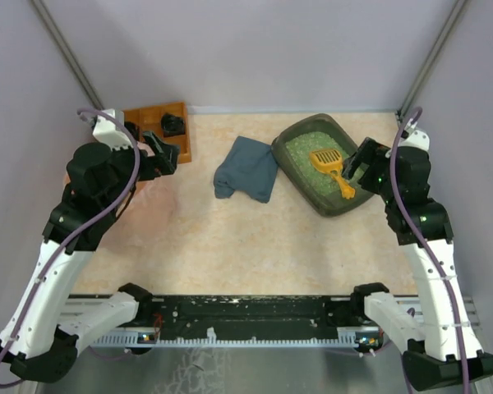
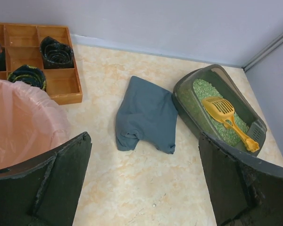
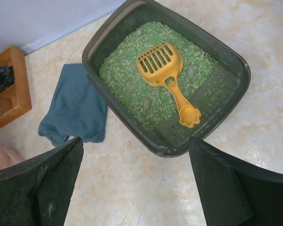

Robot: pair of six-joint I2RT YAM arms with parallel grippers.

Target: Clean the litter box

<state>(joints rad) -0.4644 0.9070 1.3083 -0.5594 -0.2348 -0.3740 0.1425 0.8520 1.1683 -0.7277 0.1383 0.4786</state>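
The dark grey-green litter box point(image 1: 300, 185) sits at the back right, angled, filled with green granules. A yellow scoop point(image 1: 329, 164) lies on the granules, handle toward the right arm. In the right wrist view the litter box point(image 3: 120, 112) is just ahead, with the scoop point(image 3: 162, 63) and a few grey clumps point(image 3: 191, 71) in the litter. My right gripper point(image 3: 135, 140) is open and empty, above the table by the box's near corner; it also shows in the top view point(image 1: 357, 160). My left gripper point(image 1: 160, 152) is open and empty over the pink bucket point(image 2: 19, 117).
A folded blue-grey cloth point(image 1: 248, 168) lies left of the box, touching its wall. An orange-brown compartment tray point(image 1: 181, 107) with dark rolled items point(image 2: 56, 52) stands at the back left. Walls close the table at the back and sides.
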